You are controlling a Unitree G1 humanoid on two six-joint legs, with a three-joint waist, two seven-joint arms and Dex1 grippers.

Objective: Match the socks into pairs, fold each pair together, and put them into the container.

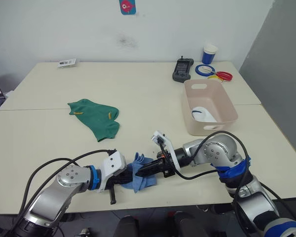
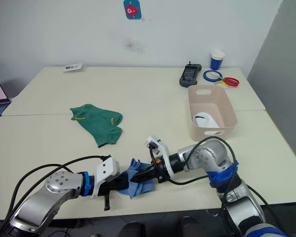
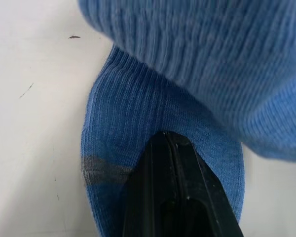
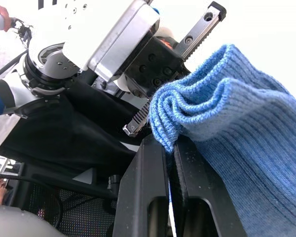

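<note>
Both grippers meet at the near table [image 1: 49,133] edge on the light blue pair [image 1: 140,177], a ribbed, bunched bundle of sock fabric. Left gripper [image 1: 127,178] has its black fingers [image 3: 172,197] pressed together on the sock, fabric under and over the tips. Right gripper [image 1: 147,171] pinches a folded edge of the same blue fabric between its two fingers [image 4: 148,187], several layers showing in the narrow gap.

Left of centre on the table lie the dark green socks [image 1: 96,117], flat and overlapping, each with a small yellow mark. To the right stands the pink-beige container [image 1: 207,106], with a white sock [image 1: 203,114] inside. No writing or brand can be read anywhere.
</note>
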